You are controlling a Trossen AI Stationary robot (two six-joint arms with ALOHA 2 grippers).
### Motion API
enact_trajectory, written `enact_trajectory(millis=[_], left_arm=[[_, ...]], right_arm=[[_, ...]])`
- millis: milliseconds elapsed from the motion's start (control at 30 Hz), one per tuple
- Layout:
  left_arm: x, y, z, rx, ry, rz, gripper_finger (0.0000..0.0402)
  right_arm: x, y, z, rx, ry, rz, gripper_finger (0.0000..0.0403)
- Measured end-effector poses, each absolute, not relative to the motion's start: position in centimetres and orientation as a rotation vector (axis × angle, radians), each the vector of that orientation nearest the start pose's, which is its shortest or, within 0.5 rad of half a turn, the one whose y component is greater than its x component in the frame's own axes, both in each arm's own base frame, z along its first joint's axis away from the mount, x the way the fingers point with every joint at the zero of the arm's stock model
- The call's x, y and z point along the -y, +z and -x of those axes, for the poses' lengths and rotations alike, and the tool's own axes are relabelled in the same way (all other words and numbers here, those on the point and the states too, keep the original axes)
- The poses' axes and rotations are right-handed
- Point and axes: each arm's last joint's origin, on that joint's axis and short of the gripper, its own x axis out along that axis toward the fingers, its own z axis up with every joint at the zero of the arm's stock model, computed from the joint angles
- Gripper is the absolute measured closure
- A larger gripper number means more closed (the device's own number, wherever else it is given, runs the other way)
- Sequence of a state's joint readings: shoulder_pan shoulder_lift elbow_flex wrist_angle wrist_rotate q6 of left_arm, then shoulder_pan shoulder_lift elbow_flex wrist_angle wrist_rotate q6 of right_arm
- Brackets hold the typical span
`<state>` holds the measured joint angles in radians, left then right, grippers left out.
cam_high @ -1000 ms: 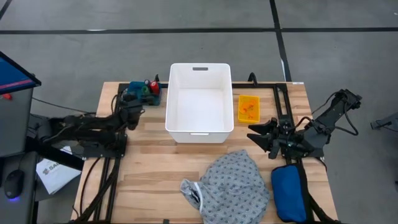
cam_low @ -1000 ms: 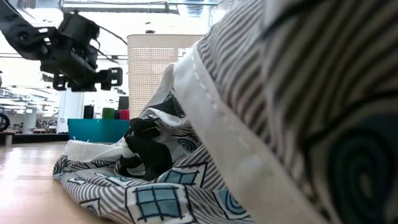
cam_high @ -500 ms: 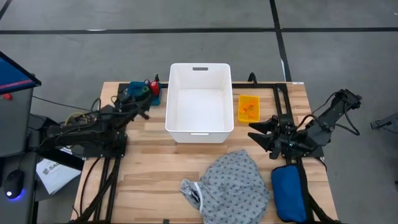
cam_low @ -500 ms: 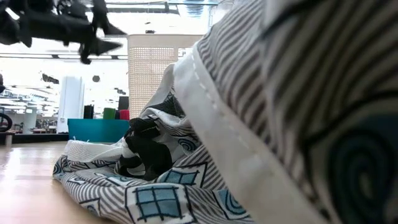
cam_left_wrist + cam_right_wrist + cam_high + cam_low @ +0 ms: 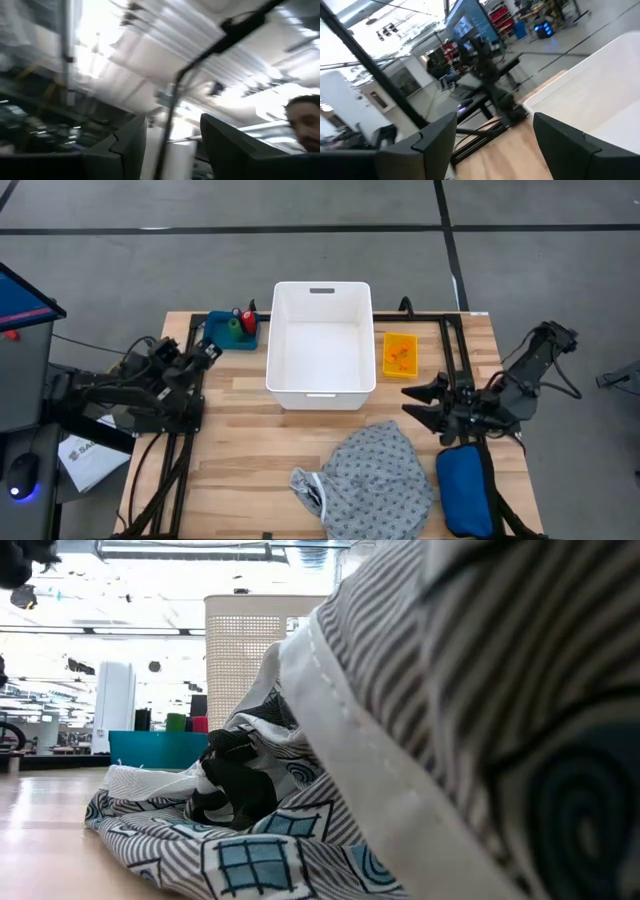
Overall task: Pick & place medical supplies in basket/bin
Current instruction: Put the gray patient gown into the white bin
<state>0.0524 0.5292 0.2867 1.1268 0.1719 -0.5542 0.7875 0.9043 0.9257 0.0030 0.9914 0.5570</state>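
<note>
From above, the white bin (image 5: pixel 321 345) stands at the middle of the counter's (image 5: pixel 240 450) far edge and looks empty. The grey gown (image 5: pixel 372 480) lies crumpled at the near edge, a little right of the middle. A yellow tray (image 5: pixel 399 354) with small orange bottles sits just beside the bin's right wall. A teal tray (image 5: pixel 232 334) with a red piece (image 5: pixel 247 321) and a green piece (image 5: pixel 234 327) is near the far left corner. The left gripper (image 5: pixel 207 352) is at the left edge, near that tray. The right gripper (image 5: pixel 428 402) hangs with fingers spread wide and empty, between the yellow tray and the gown; a blue pouch (image 5: pixel 465 492) lies at the near right corner.

From counter height, the gown (image 5: pixel 400 740) fills the picture: soft, thin, light cloth in loose folds. I judge it will sag and trail, so a raised fold or the bunched hem is the best place to pinch.

The left wrist view shows dark fingers (image 5: pixel 122 150) apart, with nothing between them.

The right wrist view shows fingers (image 5: pixel 435 137) wide apart, pointing toward the bin (image 5: pixel 600 100).
</note>
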Motion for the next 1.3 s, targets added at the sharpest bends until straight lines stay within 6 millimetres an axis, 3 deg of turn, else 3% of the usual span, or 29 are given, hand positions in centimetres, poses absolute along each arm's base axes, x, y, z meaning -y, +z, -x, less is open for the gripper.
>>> enact_trajectory(millis=[333, 467, 600, 767, 967, 1167, 1300], left_arm=[[1.9, 37.3, -11.6, 0.885, -0.534, 0.29, 0.0225], [2.8, 38.9, -13.2, 0.627, -0.643, 0.387, 0.0226], [4.5, 37.7, -14.8, 0.212, -0.689, 0.527, 0.0222], [8.6, 35.3, -15.0, -0.153, -0.808, 0.698, 0.0226], [13.3, 33.4, -14.1, -0.338, -0.78, 0.77, 0.0229], [16.0, 29.1, -13.9, -0.646, -0.596, 0.66, 0.0229], [17.6, 27.6, -14.0, -0.682, -0.56, 0.57, 0.0229]], right_arm=[[-13.8, 35.6, -14.3, -0.074, -0.11, -0.759, 0.0143], [-15.6, 33.9, -14.8, -0.194, -0.06, -0.865, 0.0143], [-17.7, 32.4, -15.4, -0.276, -0.03, -0.962, 0.0143], [-19.9, 31.2, -15.6, -0.356, 0.021, -1.052, 0.0143], [-20.9, 30.9, -14.7, -0.417, 0.049, -1.183, 0.0143], [-21.1, 29.7, -14.0, -0.638, 0.031, -1.293, 0.0143], [-21.3, 29.4, -14.5, -0.686, 0.034, -1.324, 0.0143]])
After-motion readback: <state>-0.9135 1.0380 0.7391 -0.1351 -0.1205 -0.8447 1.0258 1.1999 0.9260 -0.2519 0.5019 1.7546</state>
